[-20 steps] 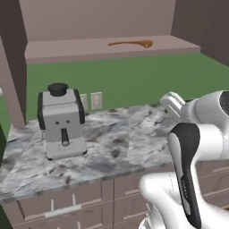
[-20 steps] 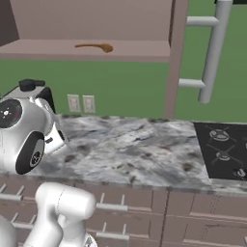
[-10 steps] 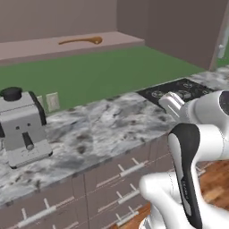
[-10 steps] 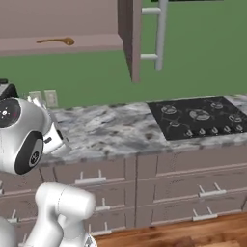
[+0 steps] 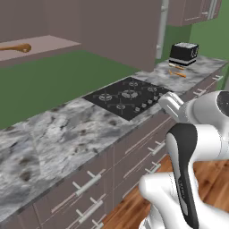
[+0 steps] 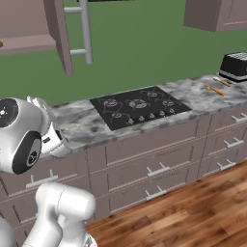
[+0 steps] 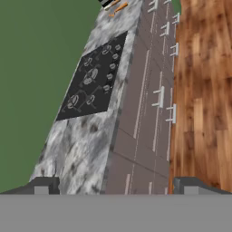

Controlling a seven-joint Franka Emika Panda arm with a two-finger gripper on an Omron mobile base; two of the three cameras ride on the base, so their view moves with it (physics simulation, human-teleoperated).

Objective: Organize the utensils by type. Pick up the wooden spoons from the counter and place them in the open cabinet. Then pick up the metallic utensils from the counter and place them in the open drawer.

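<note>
Jaws (image 7: 113, 186) spread wide, empty, over the grey-and-white marbled stone tabletop (image 5: 67, 134) beside the black gas hob (image 5: 127, 97). Orange-handled utensil (image 5: 177, 74) lies far off by the black toaster (image 5: 183, 53). Orange-brown wooden spoon (image 5: 15, 47) on the cabinet shelf (image 5: 49, 44).

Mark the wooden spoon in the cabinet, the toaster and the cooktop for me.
wooden spoon (image 5: 17, 47), left base view, on its handle.
toaster (image 6: 235, 67), right base view, on its dark front face.
cooktop (image 6: 138, 106), right base view, on the black surface between burners.
</note>
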